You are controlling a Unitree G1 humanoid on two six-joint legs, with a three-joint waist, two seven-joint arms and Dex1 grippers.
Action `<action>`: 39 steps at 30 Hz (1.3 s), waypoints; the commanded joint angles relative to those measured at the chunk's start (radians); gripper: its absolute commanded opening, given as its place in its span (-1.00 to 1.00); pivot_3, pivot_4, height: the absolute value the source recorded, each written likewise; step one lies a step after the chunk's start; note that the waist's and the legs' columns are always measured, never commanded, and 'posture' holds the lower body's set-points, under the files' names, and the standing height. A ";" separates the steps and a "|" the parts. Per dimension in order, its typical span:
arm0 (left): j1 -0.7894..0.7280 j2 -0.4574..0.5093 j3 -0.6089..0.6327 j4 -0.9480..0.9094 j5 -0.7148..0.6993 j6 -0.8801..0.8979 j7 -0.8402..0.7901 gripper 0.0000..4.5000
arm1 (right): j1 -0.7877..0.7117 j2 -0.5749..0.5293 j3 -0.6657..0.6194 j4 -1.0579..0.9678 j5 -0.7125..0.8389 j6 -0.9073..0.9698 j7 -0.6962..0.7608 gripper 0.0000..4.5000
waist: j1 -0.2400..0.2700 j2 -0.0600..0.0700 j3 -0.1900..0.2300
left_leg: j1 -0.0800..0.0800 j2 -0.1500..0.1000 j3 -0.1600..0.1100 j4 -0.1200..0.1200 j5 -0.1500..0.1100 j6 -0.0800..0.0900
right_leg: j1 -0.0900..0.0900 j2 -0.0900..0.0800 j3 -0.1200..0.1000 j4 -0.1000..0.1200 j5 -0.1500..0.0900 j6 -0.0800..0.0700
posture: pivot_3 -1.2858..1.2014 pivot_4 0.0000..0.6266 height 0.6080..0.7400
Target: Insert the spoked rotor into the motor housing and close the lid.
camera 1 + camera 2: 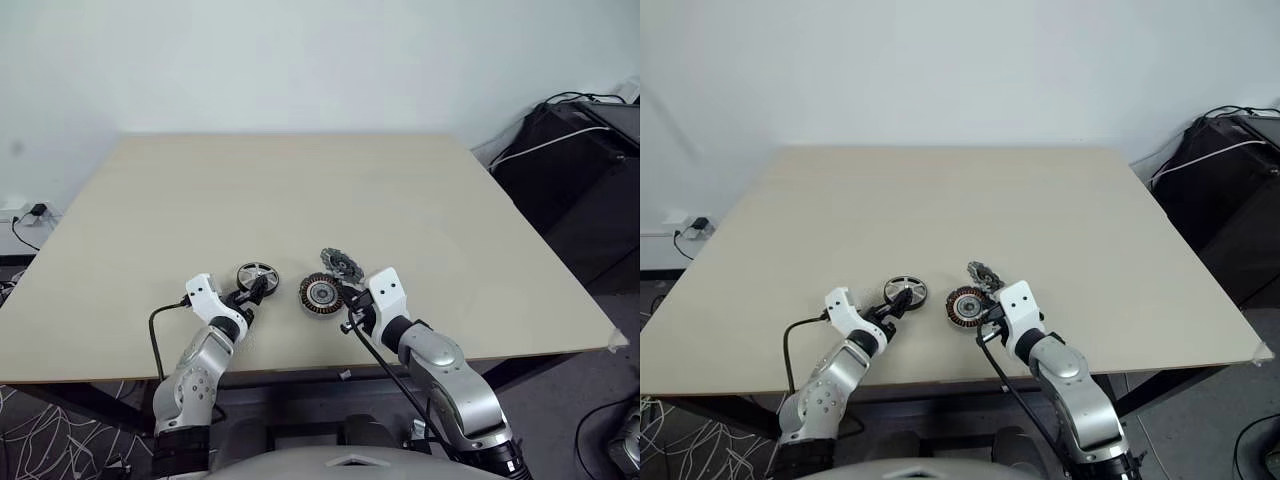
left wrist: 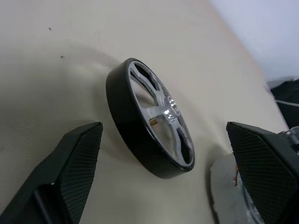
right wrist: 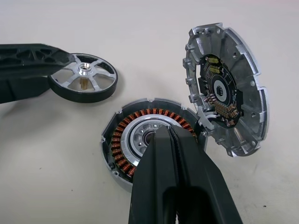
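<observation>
Beige and wide, the bench (image 1: 300, 190) has lots of bare room behind the parts, which sit near its front edge. Low over it, the left gripper (image 1: 252, 294) reaches forward, fingers spread wide, with the spoked rotor (image 1: 257, 273) lying flat right at its tips. Just to that gripper's right, the right gripper (image 3: 170, 140) is pressed shut, pointing nearly level over the motor housing (image 3: 140, 140). Tilted up, the lid (image 3: 227, 109) leans on the housing's far side.
</observation>
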 commanded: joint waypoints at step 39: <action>0.037 -0.089 -0.114 -0.071 -0.480 0.219 0.078 -0.83 | 0.214 -0.083 -0.161 -0.124 0.148 -0.059 0.061 -1.00 | 0.001 -0.001 0.000 | -0.001 0.000 0.000 0.000 -0.001 -0.001 | -0.001 0.000 0.000 -0.002 0.000 0.000 | 0.03 -1.00 1.00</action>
